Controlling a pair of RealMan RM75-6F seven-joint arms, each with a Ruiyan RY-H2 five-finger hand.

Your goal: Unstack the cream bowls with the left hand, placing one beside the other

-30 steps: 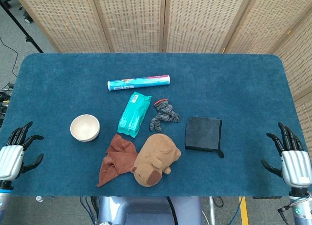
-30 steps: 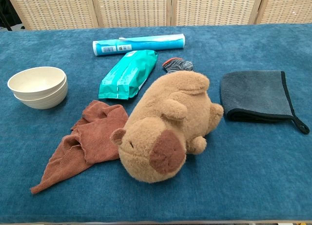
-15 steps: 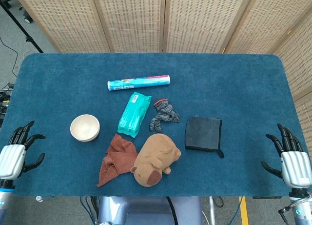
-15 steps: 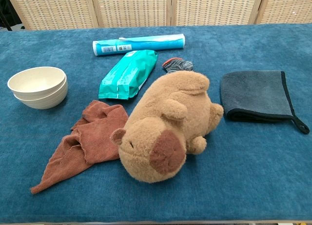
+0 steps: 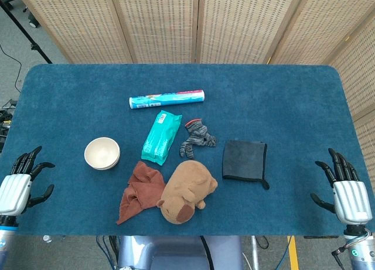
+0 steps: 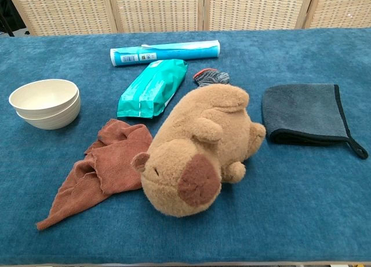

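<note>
The cream bowls point(image 5: 102, 153) sit nested, one inside the other, on the blue table point(image 5: 281, 100), at about nine o'clock from the plush toy point(image 5: 186, 191) and just beside the brown cloth point(image 5: 138, 191). The left hand point(image 5: 17, 185) hovers at the table's near left edge, fingers spread, holding nothing. The right hand point(image 5: 344, 191) hovers at the near right edge, also spread and empty.
</note>
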